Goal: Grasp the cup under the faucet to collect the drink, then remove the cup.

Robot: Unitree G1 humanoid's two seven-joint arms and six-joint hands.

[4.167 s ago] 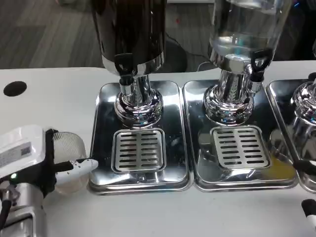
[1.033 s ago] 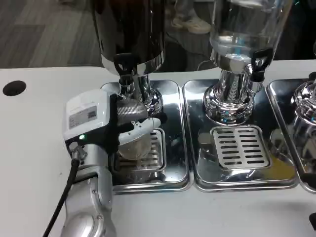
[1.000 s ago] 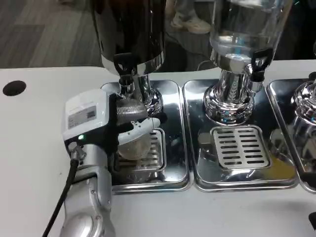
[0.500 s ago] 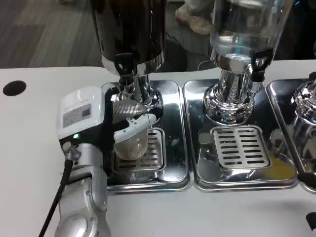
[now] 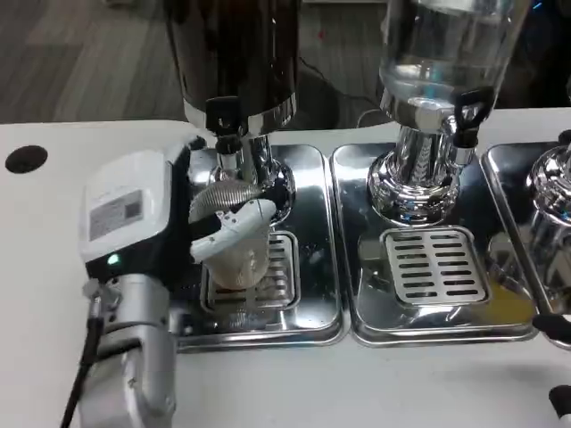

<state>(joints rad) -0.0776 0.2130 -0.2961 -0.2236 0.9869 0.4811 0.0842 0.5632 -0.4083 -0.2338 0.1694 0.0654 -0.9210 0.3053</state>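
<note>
Nearest, the left hand [image 5: 156, 227] is seen with fingers [image 5: 234, 223] opened and drawing away from the clear cup [image 5: 236, 250], which is standing on the slotted drip grate [image 5: 254, 272] and just below the black faucet [image 5: 223, 120], evidently so the drink is caught.

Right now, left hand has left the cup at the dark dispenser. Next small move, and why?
Probably leave the cup standing and raise the hand to the tap. The left hand has let go of the cup on the drip grate, its mouth just below the black faucet, and I can't see any liquid running yet.
</note>
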